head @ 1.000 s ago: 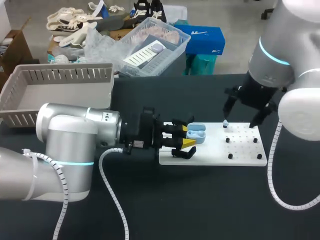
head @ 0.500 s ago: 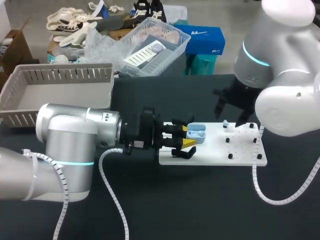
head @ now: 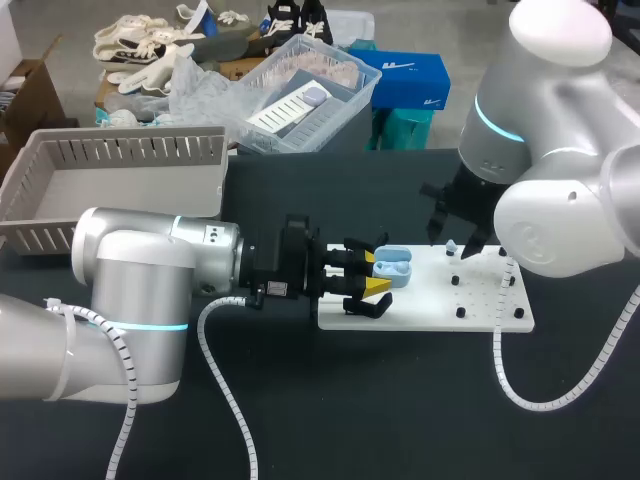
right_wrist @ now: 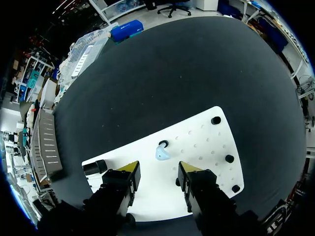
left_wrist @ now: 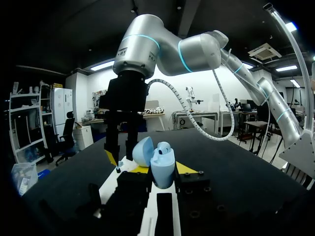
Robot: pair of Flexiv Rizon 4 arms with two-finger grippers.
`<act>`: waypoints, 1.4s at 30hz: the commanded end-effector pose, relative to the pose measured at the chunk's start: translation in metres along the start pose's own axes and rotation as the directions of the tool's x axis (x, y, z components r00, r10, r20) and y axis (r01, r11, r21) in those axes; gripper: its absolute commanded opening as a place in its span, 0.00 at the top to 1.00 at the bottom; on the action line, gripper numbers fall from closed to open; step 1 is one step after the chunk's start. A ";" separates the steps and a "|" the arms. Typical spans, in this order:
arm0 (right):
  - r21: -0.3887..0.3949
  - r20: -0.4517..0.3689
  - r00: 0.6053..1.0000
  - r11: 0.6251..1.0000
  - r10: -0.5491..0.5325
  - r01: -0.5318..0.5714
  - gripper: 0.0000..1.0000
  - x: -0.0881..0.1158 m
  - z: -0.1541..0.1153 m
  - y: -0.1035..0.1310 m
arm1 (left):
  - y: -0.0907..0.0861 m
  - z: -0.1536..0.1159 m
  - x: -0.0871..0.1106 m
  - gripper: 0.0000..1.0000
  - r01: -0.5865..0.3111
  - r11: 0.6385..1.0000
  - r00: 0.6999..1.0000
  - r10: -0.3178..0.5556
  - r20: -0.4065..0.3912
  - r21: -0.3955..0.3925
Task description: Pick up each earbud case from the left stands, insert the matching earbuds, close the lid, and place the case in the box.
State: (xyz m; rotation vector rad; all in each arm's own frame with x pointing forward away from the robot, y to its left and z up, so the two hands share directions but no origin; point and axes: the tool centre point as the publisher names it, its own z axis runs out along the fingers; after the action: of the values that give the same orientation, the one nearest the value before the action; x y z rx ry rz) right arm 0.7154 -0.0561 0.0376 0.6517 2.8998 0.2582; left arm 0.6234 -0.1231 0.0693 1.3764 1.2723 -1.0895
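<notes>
Head view shows our right arm has swung toward 9 o'clock, so the right gripper [right_wrist: 158, 172], open and empty, now hangs over the earbud [right_wrist: 162, 153] on the board [head: 440, 310]. Our left gripper [head: 375, 272] stays clamped on the open case [head: 397, 266] at the earbud's 8 o'clock, so we judge the pickup is next.

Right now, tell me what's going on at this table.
The left arm holds the open blue case, jaws shut on it, over the white board's end. The right arm hangs above the board, jaws open, with a blue earbud on the board just ahead of them. The earbud is not yet gripped, and the case lid is up.
</notes>
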 end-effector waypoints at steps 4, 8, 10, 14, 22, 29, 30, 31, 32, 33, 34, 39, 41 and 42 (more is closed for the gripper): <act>0.004 0.000 1.000 1.000 0.013 -0.013 0.56 -0.001 0.006 -0.002 | -0.002 0.000 0.000 1.00 -0.002 1.000 1.000 0.002 0.001 -0.007; 0.003 0.000 1.000 1.000 0.016 -0.016 0.57 -0.001 0.007 -0.002 | -0.002 0.000 0.000 1.00 -0.002 1.000 1.000 0.002 0.001 -0.007; 0.008 0.001 1.000 1.000 0.011 -0.011 0.58 -0.001 0.009 -0.002 | -0.002 0.000 0.000 1.00 -0.002 1.000 1.000 0.002 0.001 -0.007; 0.012 0.002 1.000 1.000 0.006 -0.006 0.59 -0.002 0.009 -0.001 | -0.002 0.000 0.000 1.00 -0.002 1.000 1.000 0.002 0.001 -0.007; 0.021 0.002 1.000 1.000 0.005 -0.005 0.71 -0.005 0.012 -0.003 | -0.002 0.000 0.000 1.00 -0.002 1.000 1.000 0.002 0.001 -0.007; 0.026 0.004 1.000 1.000 0.002 -0.002 0.69 -0.008 0.012 -0.003 | -0.002 0.000 0.000 1.00 -0.002 1.000 1.000 0.002 0.001 -0.007; 0.027 0.004 1.000 1.000 0.002 -0.002 0.69 -0.008 0.012 -0.002 | -0.002 0.000 0.000 1.00 -0.002 1.000 1.000 0.002 0.001 -0.007; 0.027 0.005 1.000 1.000 0.001 -0.002 0.69 -0.009 0.012 -0.002 | -0.002 0.000 0.000 1.00 -0.002 1.000 1.000 0.002 0.001 -0.007; 0.028 0.005 1.000 1.000 0.001 -0.001 0.70 -0.009 0.012 -0.002 | -0.002 0.000 0.000 1.00 -0.002 1.000 1.000 0.002 0.001 -0.007; 0.028 0.006 1.000 1.000 0.001 -0.001 0.70 -0.009 0.012 -0.002 | -0.002 0.000 0.000 1.00 -0.002 1.000 1.000 0.002 0.001 -0.007; 0.028 0.006 1.000 1.000 0.001 -0.001 0.71 -0.010 0.012 -0.002 | -0.002 0.000 0.000 1.00 -0.002 1.000 1.000 0.002 0.001 -0.007; 0.030 0.005 1.000 1.000 -0.001 0.001 0.74 -0.011 0.013 -0.002 | -0.002 0.000 0.000 1.00 -0.002 1.000 1.000 0.002 0.001 -0.007; 0.030 0.004 1.000 1.000 -0.001 0.000 0.78 -0.011 0.013 -0.002 | -0.002 0.000 0.000 1.00 -0.002 1.000 1.000 0.002 0.001 -0.007; 0.031 0.003 1.000 1.000 -0.001 0.001 0.79 -0.012 0.014 -0.002 | -0.002 0.000 0.000 1.00 -0.002 1.000 1.000 0.002 0.001 -0.007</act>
State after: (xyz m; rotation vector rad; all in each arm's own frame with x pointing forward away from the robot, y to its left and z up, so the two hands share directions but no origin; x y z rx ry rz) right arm 0.7252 -0.0615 0.0261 0.6548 2.9015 0.2155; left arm 0.6232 -0.1231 0.0694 1.3759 1.2725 -1.0892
